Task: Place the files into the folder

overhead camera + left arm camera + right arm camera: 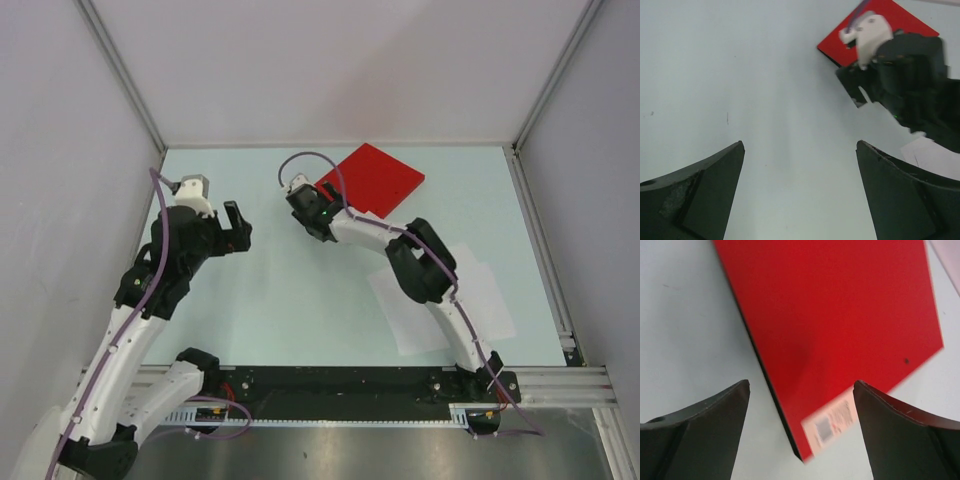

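Although both arms are out over the pale table (300,300), neither has hold of anything. The folder (378,178) lies closed and flat at the far side of the table, set at an angle. Its bright red cover faces up, and a thin black edge shows along one side in the right wrist view (840,315). A small white label (832,422) sits at the corner nearest the right gripper (800,385), and a tiny dark speck (906,360) marks the cover.

The right gripper (305,212) hangs just over that labelled corner with its jaws spread wide on either side of it; whether a finger touches the cover cannot be told. The left gripper (240,230) is well to the left of the folder, its jaws (800,145) also wide and only bare table between them.

The files (450,300), white sheets loosely overlapped, lie nearer the arm bases than the folder and apart from it. The right arm (430,270) crosses above them and hides part of the stack. From the left wrist, the same arm (910,75) covers much of the folder (840,45), with a corner of paper (935,155) showing beneath it.
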Controlling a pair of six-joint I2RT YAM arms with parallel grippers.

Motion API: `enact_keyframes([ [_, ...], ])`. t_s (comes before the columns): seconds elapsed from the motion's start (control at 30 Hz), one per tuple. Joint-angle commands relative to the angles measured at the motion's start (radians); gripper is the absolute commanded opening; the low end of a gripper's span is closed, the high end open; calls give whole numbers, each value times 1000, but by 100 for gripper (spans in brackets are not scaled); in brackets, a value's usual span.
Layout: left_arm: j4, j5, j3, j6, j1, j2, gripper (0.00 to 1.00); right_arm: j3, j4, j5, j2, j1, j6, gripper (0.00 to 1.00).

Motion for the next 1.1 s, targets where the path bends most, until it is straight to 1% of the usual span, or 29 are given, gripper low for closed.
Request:
enact_keyframes([
  [0.0, 15, 82, -55, -40, 8, -61, 100, 204, -40, 102, 167, -4, -179, 83],
  [0.03, 27, 90, -72, -44, 8, -63, 100, 219, -39, 100, 181, -4, -189, 81],
  [0.1, 35, 91, -79, -41, 8, -60, 100, 239, -25, 103, 212, -5, -218, 74],
  [0.13, 36, 88, -79, -37, 8, -57, 100, 244, -25, 103, 220, -4, -224, 68],
  [0.2, 47, 79, -81, -31, 8, -48, 100, 236, -17, 109, 234, -4, -235, 65],
  [0.23, 50, 74, -81, -25, 8, -45, 100, 232, -15, 116, 237, -4, -238, 60],
  [0.33, 67, 68, -83, -17, 8, -32, 100, 209, -2, 148, 248, -5, -252, 54],
  [0.4, 79, 68, -84, -17, 8, -28, 100, 187, 42, 171, 246, -7, -265, 50],
  [0.43, 84, 70, -86, -18, 8, -25, 99, 169, 58, 184, 243, -5, -268, 45],
  [0.5, 101, 71, -96, -26, 8, -19, 100, 153, 110, 195, 240, -4, -281, 41],
  [0.57, 105, 65, -105, -61, 8, -9, 100, 135, 148, 203, 238, -4, -294, 35],
  [0.6, 99, 58, -110, -83, 8, -3, 99, 132, 197, 214, 238, -2, -304, 29],
  [0.63, 98, 56, -110, -134, 8, 12, 100, 121, 234, 252, 237, -1, -333, 11],
  [0.67, 95, 54, -113, -165, 13, 21, 100, 94, 269, 264, 217, 2, -347, 7],
  [0.7, 93, 53, -119, -199, 17, 29, 99, 72, 340, 287, 199, 7, -359, 3],
  [0.73, 95, 59, -125, -274, 34, 46, 100, 54, 389, 301, 182, 10, -373, 0],
  [0.77, 120, 73, -135, -309, 45, 54, 100, 14, 435, 307, 130, 12, -368, 0],
  [0.8, 148, 102, -173, -342, 63, 60, 100, 3, 436, 304, 105, 13, -350, 0],
  [0.83, 177, 169, -200, -416, 112, 69, 100, -5, 425, 303, 76, 10, -324, 0],
  [0.87, 215, 238, -234, -460, 140, 90, 100, -8, 402, 298, 54, 10, -248, 0],
  [0.9, 337, 293, -324, -503, 167, 107, 100, -11, 324, 277, 6, 9, -206, 0],
  [0.93, 413, 347, -372, -600, 212, 127, 100, -23, 299, 272, -21, 7, -169, 0],
  [0.97, 581, 449, -416, -653, 226, 194, 100, -41, 284, 267, -45, 6, -105, 0],
  [1.0, 689, 485, -487, -725, 230, 234, 100, -75, 268, 249, -102, 4, -71, 0],
  [1.03, 776, 522, -506, -750, 226, 279, 99, -90, 252, 238, -126, 1, -28, 0],
  [1.07, 899, 563, -509, -762, 220, 340, 100, -107, 232, 220, -157, -1, 1, 0],
])
